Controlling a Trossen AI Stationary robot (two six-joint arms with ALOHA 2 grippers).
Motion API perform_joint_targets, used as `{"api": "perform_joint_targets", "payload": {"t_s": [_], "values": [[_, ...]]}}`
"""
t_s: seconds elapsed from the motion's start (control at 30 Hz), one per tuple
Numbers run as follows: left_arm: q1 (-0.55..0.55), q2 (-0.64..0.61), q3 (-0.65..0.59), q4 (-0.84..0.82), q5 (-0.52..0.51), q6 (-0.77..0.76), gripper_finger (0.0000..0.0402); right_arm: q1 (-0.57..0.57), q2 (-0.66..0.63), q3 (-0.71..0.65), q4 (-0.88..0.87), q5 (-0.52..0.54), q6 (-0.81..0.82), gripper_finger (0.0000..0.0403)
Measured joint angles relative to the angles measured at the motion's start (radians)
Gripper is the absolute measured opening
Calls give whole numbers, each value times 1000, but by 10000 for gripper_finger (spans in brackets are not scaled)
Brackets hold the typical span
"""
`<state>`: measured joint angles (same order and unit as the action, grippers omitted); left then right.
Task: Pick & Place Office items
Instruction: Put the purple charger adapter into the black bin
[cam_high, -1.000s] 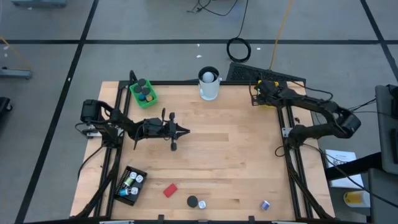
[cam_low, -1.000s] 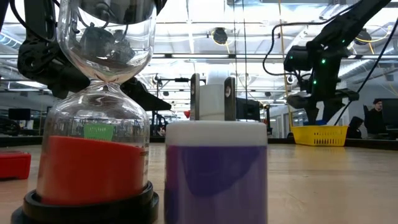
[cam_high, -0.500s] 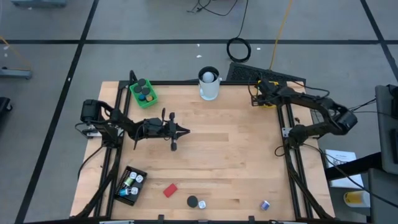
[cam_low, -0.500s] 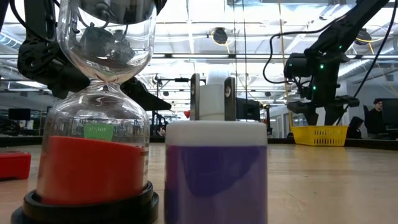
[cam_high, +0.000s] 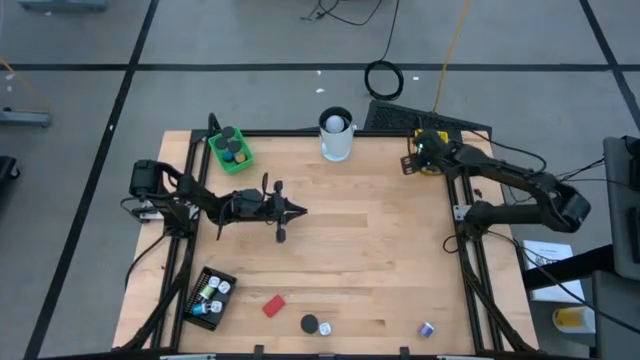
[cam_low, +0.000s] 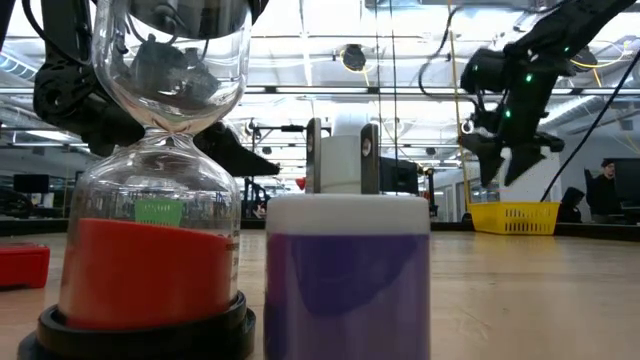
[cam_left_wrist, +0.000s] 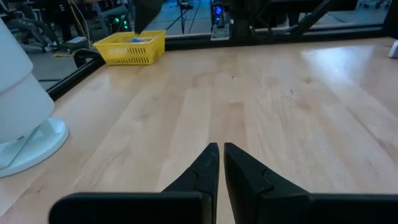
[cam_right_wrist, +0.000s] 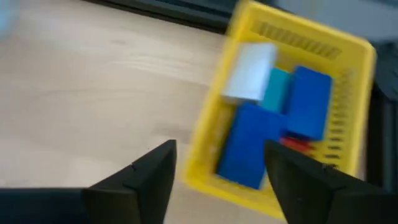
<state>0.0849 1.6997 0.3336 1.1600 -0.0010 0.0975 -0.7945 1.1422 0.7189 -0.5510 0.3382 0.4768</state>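
Note:
Office items lie in the yellow tray (cam_right_wrist: 348, 68) at the table's far right corner: two blue blocks (cam_right_wrist: 249, 143), a white piece (cam_right_wrist: 250, 71), a teal piece and a bit of red. My right gripper (cam_right_wrist: 221, 162) hangs open above this tray (cam_high: 425, 162), fingers slanting down, nothing between them. Loose on the near side of the table lie a red block (cam_high: 273, 305), a black cap (cam_high: 310, 324) and a small blue-and-white piece (cam_high: 426, 328). My left gripper (cam_left_wrist: 221, 155) is shut and empty, nearly level over the left middle of the table (cam_high: 294, 211).
A green tray (cam_high: 230, 150) with black caps stands at the far left, a tall white cup (cam_high: 337, 136) at the far middle, a black tray (cam_high: 210, 297) with small pieces at the near left. An hourglass (cam_low: 150, 200) and a purple-and-white piece (cam_low: 345, 270) fill the low view's foreground.
My right gripper has risen from the yellow tray and now hangs clear above it, its wrist rolled a little and its fingers spread wider than before. The left arm has kept still.

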Motion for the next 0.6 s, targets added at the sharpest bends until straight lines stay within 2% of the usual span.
{"api": "perform_joint_targets", "payload": {"t_s": [0.13,0.27,0.43,0.5,0.6], "values": [[0,0,1,-51,0,1,33,145,-65,-38,89,32,-29,192],[0,0,1,-110,0,-7,33,307,-103,-156,363,51,-103,128],[0,0,1,-108,0,-22,33,473,-105,-309,703,50,-218,52],[0,0,1,-108,0,-20,33,533,-105,-346,772,50,-249,25],[-2,0,1,-108,0,-8,33,616,-106,-359,779,50,-264,4]]}}
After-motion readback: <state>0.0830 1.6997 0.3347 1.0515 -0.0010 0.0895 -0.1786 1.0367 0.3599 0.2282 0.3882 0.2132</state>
